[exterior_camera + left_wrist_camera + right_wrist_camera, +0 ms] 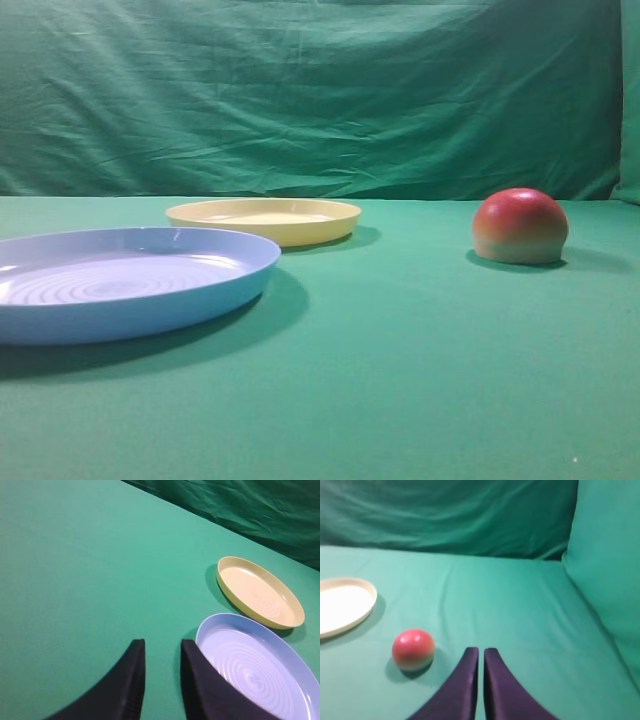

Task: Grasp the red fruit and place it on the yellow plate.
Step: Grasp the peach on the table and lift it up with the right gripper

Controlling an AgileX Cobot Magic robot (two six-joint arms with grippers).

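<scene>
Seen from the exterior high view: fruit (520,226) flat-side down on the green bench (400,380), far right, well apart from the yellow plate (264,220) at centre-left; blue plate (125,280) nearest the camera, left. No arm in sight.

From the left wrist: left jaws (161,649) parted by a narrow gap, gripping nothing, poised above bare cloth just beside the blue plate's rim (210,630); yellow plate (260,592) beyond it.

From the right wrist: right jaws (481,652) pressed together, empty, hanging short of the fruit (413,649), which lies ahead and to the left; yellow plate's edge (362,587) further left.

Judged to be the very start: approach not yet made, fruit untouched. Next move likely calls for opening the right jaws wide, swinging left over the dome, descending to straddle it.
</scene>
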